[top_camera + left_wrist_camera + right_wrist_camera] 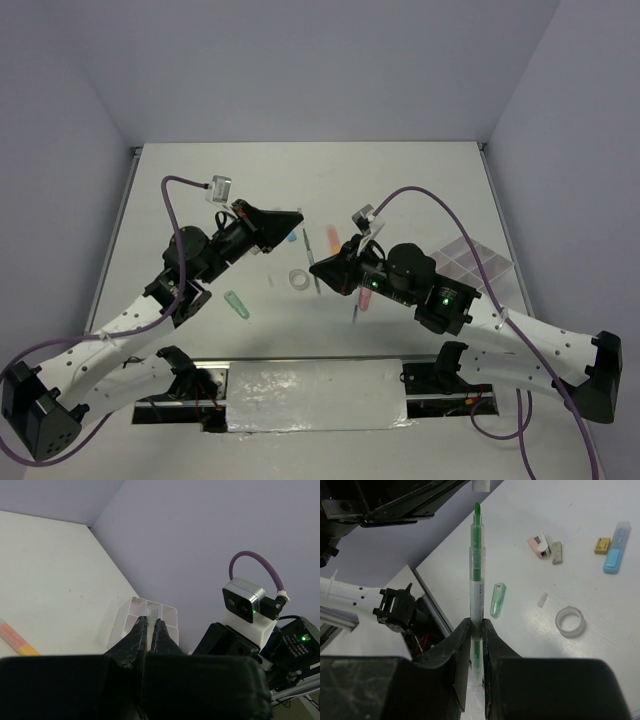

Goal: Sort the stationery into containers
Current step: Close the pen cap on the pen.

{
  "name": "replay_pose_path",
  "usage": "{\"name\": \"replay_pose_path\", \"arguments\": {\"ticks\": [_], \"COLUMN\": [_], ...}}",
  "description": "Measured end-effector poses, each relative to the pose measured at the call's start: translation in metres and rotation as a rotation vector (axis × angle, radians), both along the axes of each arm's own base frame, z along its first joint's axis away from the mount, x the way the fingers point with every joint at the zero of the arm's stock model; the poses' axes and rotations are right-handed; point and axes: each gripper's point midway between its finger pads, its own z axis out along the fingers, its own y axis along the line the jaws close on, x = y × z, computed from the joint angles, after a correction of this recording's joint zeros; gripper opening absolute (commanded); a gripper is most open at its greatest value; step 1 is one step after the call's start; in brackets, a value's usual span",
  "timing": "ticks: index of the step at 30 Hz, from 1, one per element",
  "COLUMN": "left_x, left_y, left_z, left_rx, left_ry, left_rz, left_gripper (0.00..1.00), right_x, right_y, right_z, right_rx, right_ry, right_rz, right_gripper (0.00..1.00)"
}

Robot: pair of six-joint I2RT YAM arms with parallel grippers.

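My right gripper [476, 625] is shut on a thin green pen [478, 565], uncapped, its tip pointing up at the left gripper. My left gripper [150, 622] is shut on a small clear pen cap [153, 611], which hangs just past the pen's tip [477, 506]. Both grippers [296, 220] [318, 268] meet above the table's middle. The white divided tray [460, 262] lies to the right, behind the right arm. On the table lie a clear tape ring [569, 621], a green marker [495, 600], a blue marker [616, 555] and small erasers [538, 545].
An orange marker [15, 640] lies at the left of the left wrist view. A pink item [359, 300] shows under the right arm. A tiny clear piece [542, 599] rests near the tape ring. Purple walls enclose the table on three sides.
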Motion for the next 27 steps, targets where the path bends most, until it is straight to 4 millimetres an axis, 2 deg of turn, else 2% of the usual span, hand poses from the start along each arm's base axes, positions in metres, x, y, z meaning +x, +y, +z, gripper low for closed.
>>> {"name": "replay_pose_path", "arguments": {"ticks": [22,27], "left_x": [-0.002,-0.003], "left_y": [-0.004,-0.004], "left_z": [-0.006,-0.014], "left_rx": [-0.015,-0.013], "left_ry": [0.011,0.019], "left_rz": [-0.028,-0.029], "left_gripper": [0.00,0.00], "right_x": [0.001,0.004], "right_y": [-0.001,-0.003], "right_z": [0.000,-0.002], "right_rx": [-0.001,-0.017], "right_ry": [-0.001,0.006], "right_rz": [-0.009,-0.026], "right_gripper": [0.01,0.01]}}
